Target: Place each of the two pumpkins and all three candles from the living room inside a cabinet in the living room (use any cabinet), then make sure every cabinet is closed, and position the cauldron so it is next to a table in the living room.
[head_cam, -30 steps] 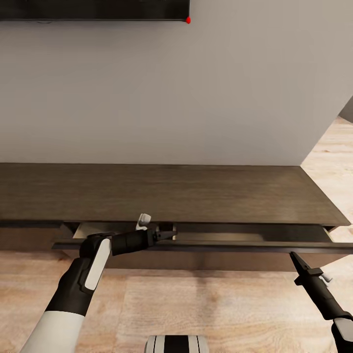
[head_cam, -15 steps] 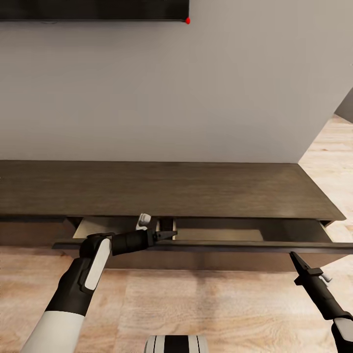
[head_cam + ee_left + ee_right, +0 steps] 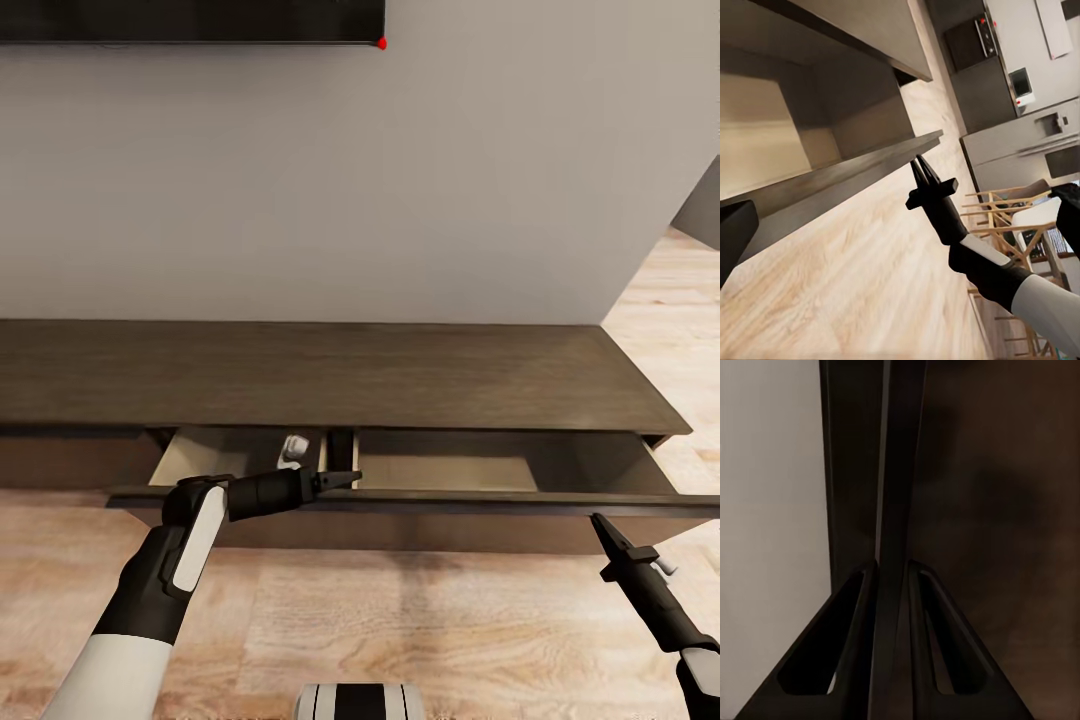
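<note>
The cabinet (image 3: 330,375) is a long low dark brown console against the wall. Its wide drawer stands pulled out, showing a pale beige interior (image 3: 440,470) with nothing in it and a dark divider. My left gripper (image 3: 343,479) is open, its jaws empty by the top edge of the drawer front (image 3: 480,499). My right gripper (image 3: 599,523) is shut on the drawer front's lower edge, and the thin panel (image 3: 894,510) shows between its fingers (image 3: 855,645). The same gripper (image 3: 921,166) shows against the drawer front (image 3: 847,176) in the left wrist view. Pumpkins, candles and cauldron are out of view.
A black TV (image 3: 190,20) hangs on the grey wall above the console. Wood floor (image 3: 420,620) lies in front, and my base (image 3: 360,702) shows at the bottom. Past the console's right end the floor runs on. The left wrist view shows wooden chairs (image 3: 1016,217) and kitchen units (image 3: 1020,82).
The drawer has slid farther out of the console, baring more of its beige interior. The console and wall have shifted up in the picture, while both grippers keep their places at the drawer front.
</note>
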